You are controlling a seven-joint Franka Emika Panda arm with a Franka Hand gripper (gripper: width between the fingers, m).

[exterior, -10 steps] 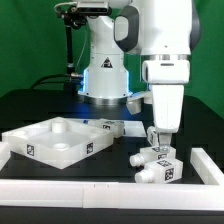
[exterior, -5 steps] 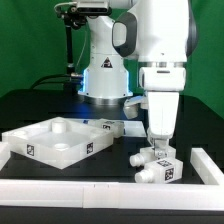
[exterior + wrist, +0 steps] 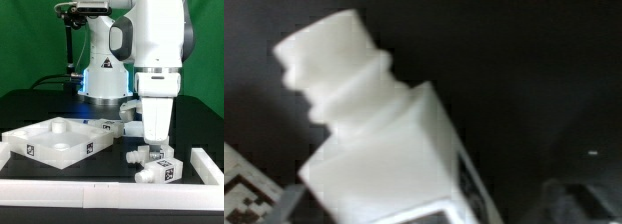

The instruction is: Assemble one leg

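In the wrist view a white leg [image 3: 375,130] fills the frame, tilted, its stepped narrow end pointing away. Its thick body runs down between my gripper's [image 3: 393,218] dark fingers, which are open on both sides of it. In the exterior view my gripper [image 3: 150,146] hangs low over a cluster of white tagged legs at the view's right. The leg between the fingers is at the top of that cluster, and another leg [image 3: 150,173] lies just below it on the table. The fingertips are partly hidden by the legs.
The large white square tray-like part [image 3: 30,150] with a raised rim lies at the exterior view's left. The marker board [image 3: 105,127] lies behind it. A white wall [image 3: 100,195] runs along the table's front, with a white block [image 3: 212,160] at the right. The robot base [image 3: 100,80] stands behind.
The hand has shifted a little toward the exterior view's left while staying low over the legs. The tray-like part has not moved.
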